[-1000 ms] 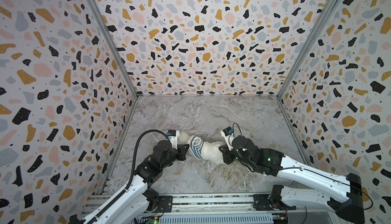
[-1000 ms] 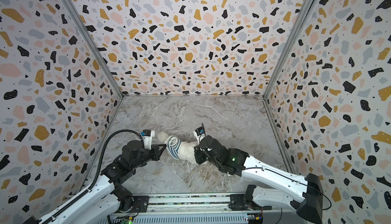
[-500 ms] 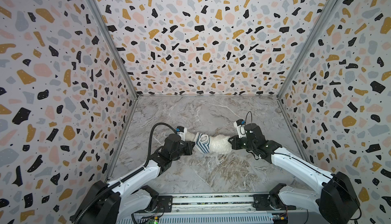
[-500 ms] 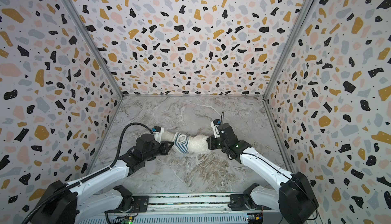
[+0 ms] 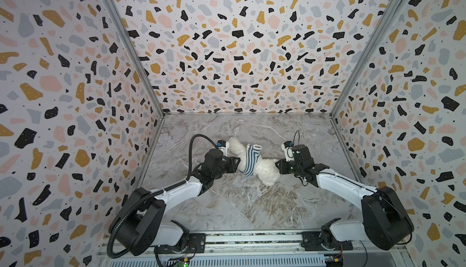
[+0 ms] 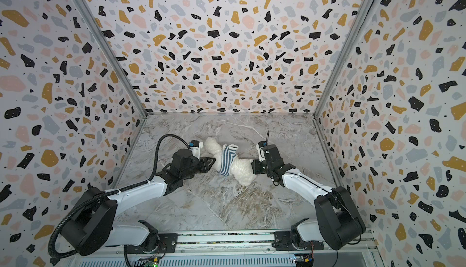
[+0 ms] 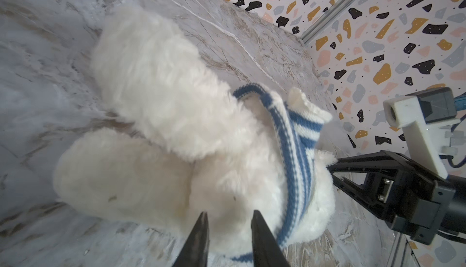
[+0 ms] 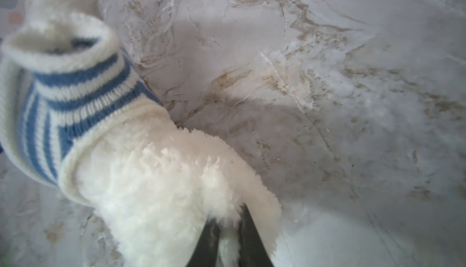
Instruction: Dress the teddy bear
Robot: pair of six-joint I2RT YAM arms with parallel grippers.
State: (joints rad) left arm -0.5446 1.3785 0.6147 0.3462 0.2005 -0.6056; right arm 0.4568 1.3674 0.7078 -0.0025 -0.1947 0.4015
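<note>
The teddy bear (image 7: 156, 117) lies on the marble table (image 7: 252, 38), a striped shirt (image 7: 295, 157) round its middle (blue and white); the left gripper (image 7: 229, 215) holds its jaws apart at the fur.

Both top views are looking down from high over the 6 o'clock edge of the bench (image 5: 227, 202), facing 12 o'clock, and are sharing nearly the whole scene. The left wrist camera is riding just behind the left hand (image 7: 229, 214), very near the bear (image 7: 151, 101), facing 3 o'clock. The right wrist camera is sitting equally close behind the right hand (image 8: 227, 214), facing 9 o'clock; both are sharing the bear.
</note>
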